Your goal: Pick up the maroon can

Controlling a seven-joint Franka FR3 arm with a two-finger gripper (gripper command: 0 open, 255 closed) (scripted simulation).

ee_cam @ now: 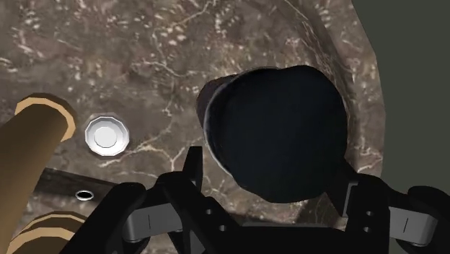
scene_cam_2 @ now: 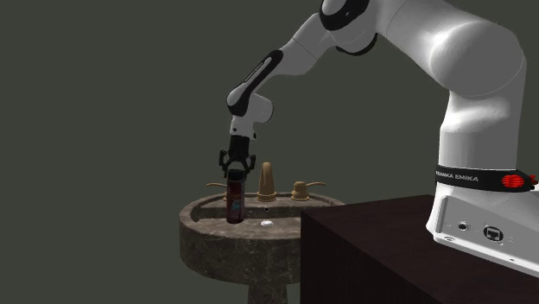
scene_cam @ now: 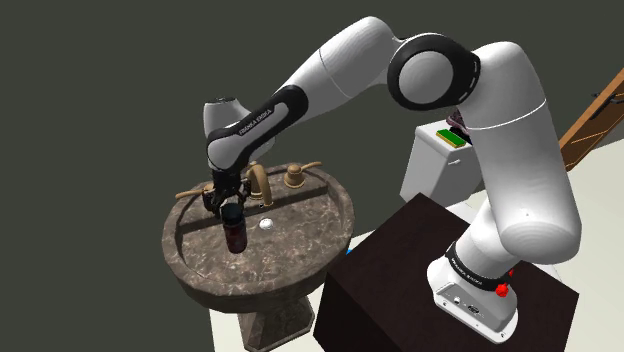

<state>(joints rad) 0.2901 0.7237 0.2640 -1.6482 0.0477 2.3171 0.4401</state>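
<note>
Shoulder view: gripper [scene_cam: 228,203] open at the top of the dark-red can [scene_cam: 234,230], which stands low in the sink [scene_cam: 250,283] (beside the drain [scene_cam: 266,224]). Grasp not yet made; the lift itself remains.

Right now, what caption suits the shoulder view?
Black jaws stand open at the top of the maroon can inside a mottled brown sink.

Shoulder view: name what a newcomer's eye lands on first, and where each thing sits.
The big white arm dominates, sweeping from the dark stand at the shoulder view's lower right up and over to the left. Its black jaws stand open at the top of a dark maroon can, upright inside the mottled stone pedestal sink at lower left, near the brass faucet.
</note>
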